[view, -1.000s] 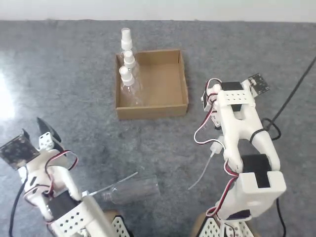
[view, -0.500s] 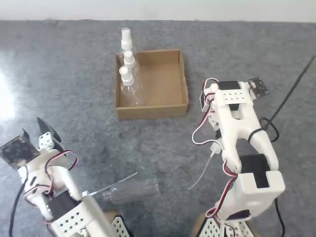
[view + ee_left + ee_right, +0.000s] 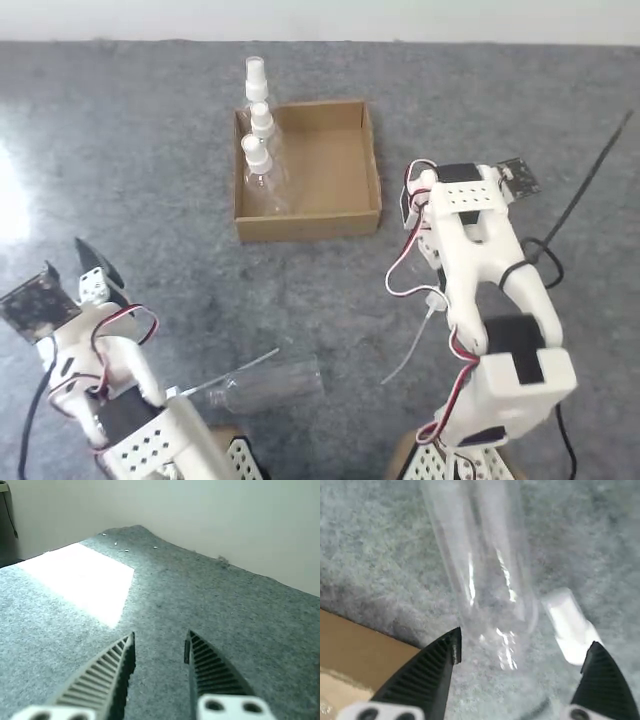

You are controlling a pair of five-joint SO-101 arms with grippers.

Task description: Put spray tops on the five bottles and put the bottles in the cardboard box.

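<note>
Straddling a clear bottle [image 3: 485, 565] that lies flat on the grey mat [image 3: 380, 545], the right gripper [image 3: 525, 640] is held with its jaws spread wide and nothing pinched. The bottle's long axis runs straight away from the gripper, between the two jaws, so a closing stroke would be applied across the body's width. A white spray top [image 3: 567, 625] lies just beside the bottle's near end, on the side of one jaw, and is judged liable to be nudged on closing. A corner of the cardboard box [image 3: 365, 655] is near the other jaw. The left gripper [image 3: 159, 645] is only part open, over bare mat, well apart from this bottle, so the right arm is the nearer. A second bottle [image 3: 270, 385] lies by the left arm's base.
</note>
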